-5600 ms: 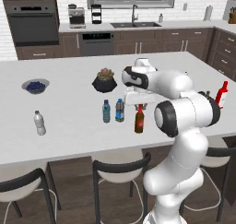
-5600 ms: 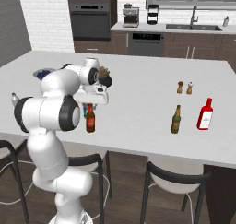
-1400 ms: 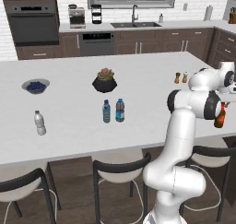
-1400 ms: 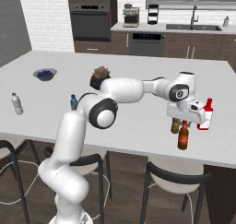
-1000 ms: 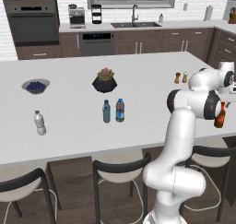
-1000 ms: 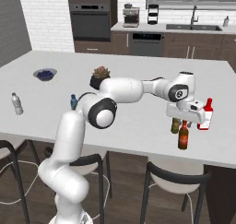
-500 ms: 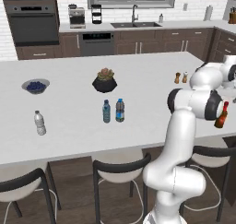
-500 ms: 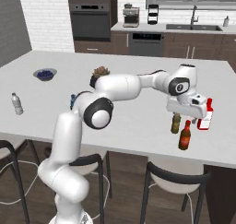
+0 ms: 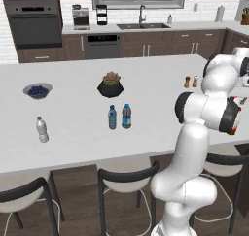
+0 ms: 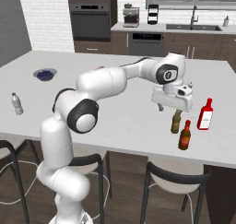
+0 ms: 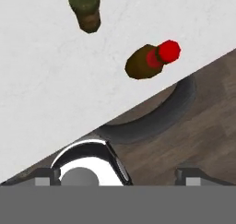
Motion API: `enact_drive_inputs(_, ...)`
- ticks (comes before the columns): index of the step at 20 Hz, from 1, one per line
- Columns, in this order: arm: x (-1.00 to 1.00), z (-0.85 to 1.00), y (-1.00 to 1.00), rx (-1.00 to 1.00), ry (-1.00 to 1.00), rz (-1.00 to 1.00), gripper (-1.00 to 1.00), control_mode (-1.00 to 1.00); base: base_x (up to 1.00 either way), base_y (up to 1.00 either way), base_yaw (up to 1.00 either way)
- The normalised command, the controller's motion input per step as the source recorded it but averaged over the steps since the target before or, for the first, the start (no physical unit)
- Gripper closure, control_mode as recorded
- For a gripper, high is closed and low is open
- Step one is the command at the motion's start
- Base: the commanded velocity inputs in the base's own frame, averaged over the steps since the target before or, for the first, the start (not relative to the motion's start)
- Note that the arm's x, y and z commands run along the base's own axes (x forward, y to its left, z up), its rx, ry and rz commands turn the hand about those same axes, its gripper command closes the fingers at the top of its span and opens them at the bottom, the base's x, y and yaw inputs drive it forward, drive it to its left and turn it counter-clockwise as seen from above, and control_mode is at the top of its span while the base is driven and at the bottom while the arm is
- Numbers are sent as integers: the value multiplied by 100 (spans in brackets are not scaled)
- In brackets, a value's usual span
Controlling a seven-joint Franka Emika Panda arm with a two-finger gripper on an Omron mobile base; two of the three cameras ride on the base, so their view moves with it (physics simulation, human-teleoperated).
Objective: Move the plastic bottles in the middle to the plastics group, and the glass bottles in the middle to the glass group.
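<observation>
Near the worktop's [image 10: 115, 121] front edge, brown bottle [image 10: 185, 135] stands free.
Hand [image 10: 169, 109] hovers above with fingers apart; a low swing could knock it off.

Big white island counter [image 9: 73, 133] here, and it's got a fair bit sitting on it. Far left there's a blue bowl [image 9: 37, 90] and a white-capped clear bottle [image 9: 42, 129], well apart. Middle has a dark potted plant [image 9: 111, 85] with two blue-capped water bottles [image 9: 119, 117] side by side in front. Over on the right: small shakers [image 9: 190, 81], the gold-necked dark bottle [image 10: 175, 122], the red-necked brown bottle [image 10: 185, 135] near the front edge, and the tall red bottle [image 10: 205, 114].
</observation>
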Motion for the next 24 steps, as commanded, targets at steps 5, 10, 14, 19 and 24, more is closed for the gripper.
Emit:
enact_drive_inputs(5, -14, 5, 100, 1, 0, 9, -100, -100, 0, 0, 0)
enact_drive_inputs(10, -8, -3, 100, 0, 2, 17, -100, -100, 0, 0, 0)
enact_drive_inputs(14, 3, -5, 100, 2, 5, 23, -100, -100, 0, 0, 0)
enact_drive_inputs(19, 6, -5, 100, 4, 8, 27, -100, -100, 0, 0, 0)
enact_drive_inputs(24, 0, 0, 90, 1, 14, 24, -100, -100, 0, 0, 0)
